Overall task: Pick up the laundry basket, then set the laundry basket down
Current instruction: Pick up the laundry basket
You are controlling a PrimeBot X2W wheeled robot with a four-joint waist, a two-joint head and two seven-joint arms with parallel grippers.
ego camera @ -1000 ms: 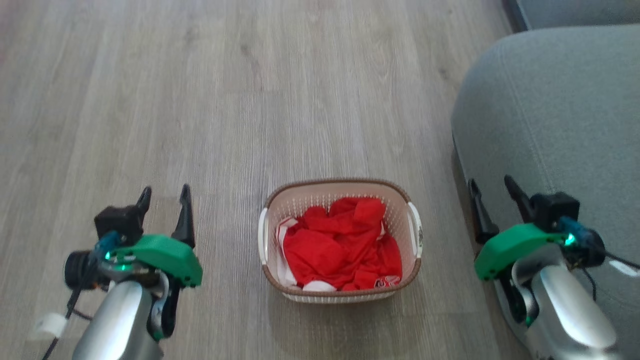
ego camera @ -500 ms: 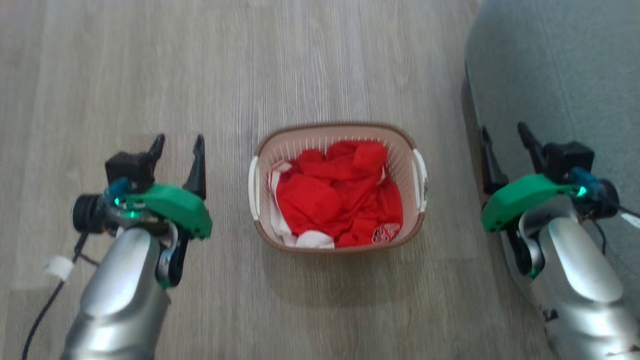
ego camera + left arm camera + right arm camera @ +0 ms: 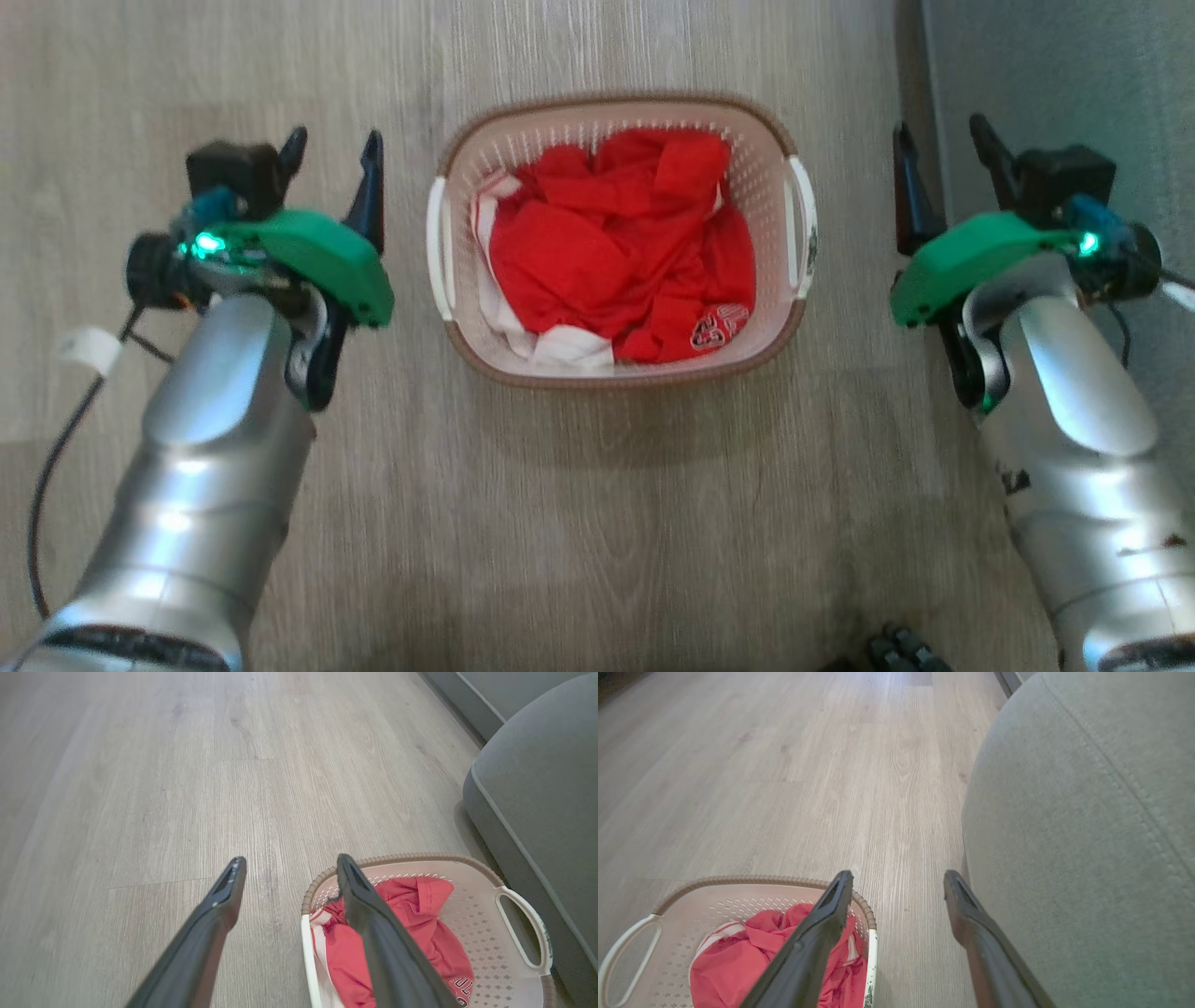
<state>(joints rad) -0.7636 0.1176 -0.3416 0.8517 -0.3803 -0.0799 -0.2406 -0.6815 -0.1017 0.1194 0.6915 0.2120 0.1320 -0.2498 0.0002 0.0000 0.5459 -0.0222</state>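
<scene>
Basket [image 3: 560,138] between left pincer [image 3: 334,145], right pincer [image 3: 937,129]

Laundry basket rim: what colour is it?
Brown, woven-look rim around the cream-white perforated laundry basket; it shows best in the head view.

Ahead of the left pincer [image 3: 334,145] and to its outer side there is open wooden floor [image 3: 140,75]; the laundry basket [image 3: 616,98] stands just beside it on the inner side. The right pincer [image 3: 938,131] has a narrow lane: basket inward, grey sofa [image 3: 1074,65] close outward.
</scene>
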